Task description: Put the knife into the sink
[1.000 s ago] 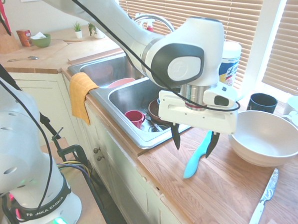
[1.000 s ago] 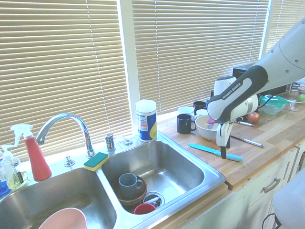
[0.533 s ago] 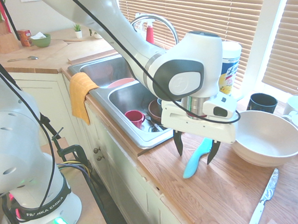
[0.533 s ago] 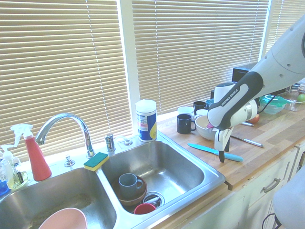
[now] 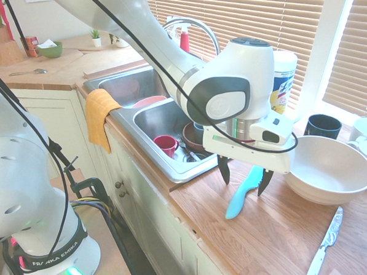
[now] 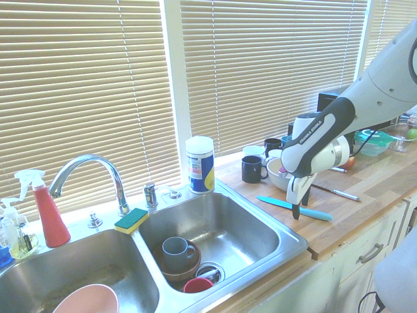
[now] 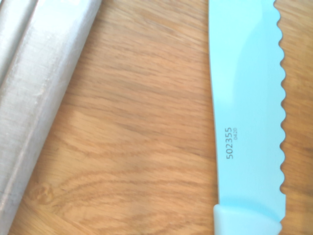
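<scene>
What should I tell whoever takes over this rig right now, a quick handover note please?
Gripper: open, pointing down, hovering just above the turquoise knife, nothing held.
Knife: flat on the wooden countertop, between the sink and the large white bowl; serrated edge clear in the wrist view.
Sink: the near basin already holds a brown bowl, a grey mug and a red cup.
Done: approach only.
Left: lower, grasp the knife, carry it over and release it into the sink.

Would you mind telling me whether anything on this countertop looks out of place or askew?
A silver metal knife lies slantwise near the wooden counter's front edge; its handle end runs out of frame. Nothing is spilled or damaged.
</scene>
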`<state>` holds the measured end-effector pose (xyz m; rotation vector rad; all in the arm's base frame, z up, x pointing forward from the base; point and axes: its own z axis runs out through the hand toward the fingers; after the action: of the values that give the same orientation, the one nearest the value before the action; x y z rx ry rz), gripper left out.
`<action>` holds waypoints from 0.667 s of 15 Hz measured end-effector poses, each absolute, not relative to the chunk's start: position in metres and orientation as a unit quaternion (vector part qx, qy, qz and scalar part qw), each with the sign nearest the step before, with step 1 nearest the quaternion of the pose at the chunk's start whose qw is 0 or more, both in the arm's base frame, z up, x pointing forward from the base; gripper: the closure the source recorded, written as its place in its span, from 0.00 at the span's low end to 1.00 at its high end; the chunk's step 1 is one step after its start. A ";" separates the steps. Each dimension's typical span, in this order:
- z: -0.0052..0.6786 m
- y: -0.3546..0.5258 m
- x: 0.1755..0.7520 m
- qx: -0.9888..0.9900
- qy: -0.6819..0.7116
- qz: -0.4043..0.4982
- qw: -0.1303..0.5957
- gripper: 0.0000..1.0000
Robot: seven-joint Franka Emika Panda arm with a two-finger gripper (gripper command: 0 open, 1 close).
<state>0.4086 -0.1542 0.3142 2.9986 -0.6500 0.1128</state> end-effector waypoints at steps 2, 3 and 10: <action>0.314 -0.154 0.408 0.976 -0.212 0.036 0.035 1.00; 0.314 -0.154 0.408 0.976 -0.213 0.036 0.035 1.00; 0.312 -0.152 0.402 0.972 -0.231 0.030 0.014 1.00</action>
<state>0.4019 -0.1517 0.3116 3.0287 -0.7196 0.0936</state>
